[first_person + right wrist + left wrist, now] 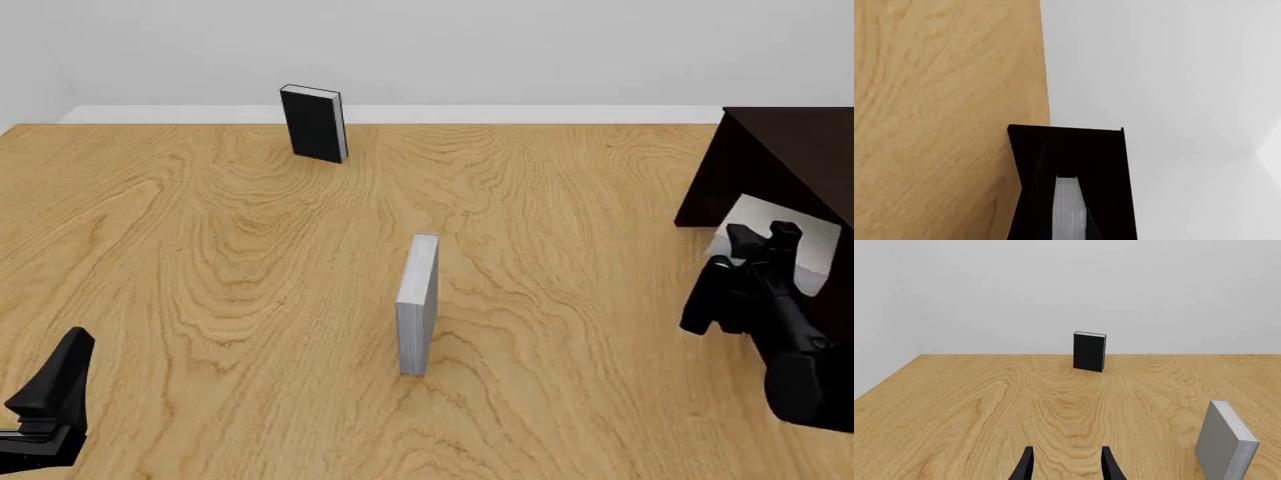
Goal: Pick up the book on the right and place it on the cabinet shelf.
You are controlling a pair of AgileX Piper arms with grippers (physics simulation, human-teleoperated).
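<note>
A thick light-grey hardcover book (pixel 787 235) is being held at the mouth of the dark brown cabinet (pixel 787 150) at the right edge of the worktop (pixel 200 250), pinched between the fingers of the right claw (pixel 767 240). In the right wrist view the book's pale page edge (pixel 1069 207) is being seen wedged between the two dark fingers, with the cabinet's dark frame (pixel 1074 145) directly beyond it. Whether the book is already resting on a shelf cannot be told, as the shelf surface itself is being hidden by the arm and the cabinet wall.

The left claw (pixel 1066 465) is being kept low at the near left of the worktop, its fingers spread and gripping nothing. A slimmer grey book (pixel 418 305) is standing edge-on near the middle of the worktop, and a black book (pixel 314 122) is standing upright at the far side; both are well apart from the cabinet.

The placement is judged to be in its final stage. A release made before the book is bearing on the shelf could be letting it tip out onto the worktop. A slightly skewed push could be catching the cover against the cabinet's side wall, twisting the book within the pinch.
</note>
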